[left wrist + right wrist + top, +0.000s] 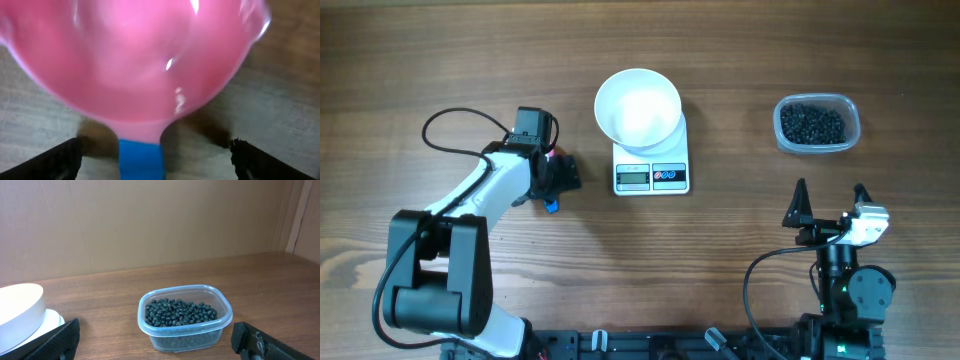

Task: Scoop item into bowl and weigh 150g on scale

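- The beans (812, 124) are all in a clear plastic tub (783, 112), well off to the right of the scale (652, 177). As far as I can tell, none have made it over yet.
- The white bowl (638, 108) sits on top of the scale and looks empty. The display pokes out on the near side, too small for me to read.
- A pink scoop (135, 65) with a blue handle lies on the table (440, 60) just left of the scale.
- The left gripper (155, 150) is right over that scoop, fingers spread wide either side of the blue handle and not touching it. It's holding nothing.
- The right gripper (830, 190) is also spread wide and empty, right of the scale and nearer the robot.
- My guess is the step in hand is grabbing the scoop.
- To do that well, I'd centre on the blue handle and pinch it squarely, not the slippery pink cup, so the cup stays level.
- After that, lift clear before crossing over the scale so the bowl doesn't get bumped.
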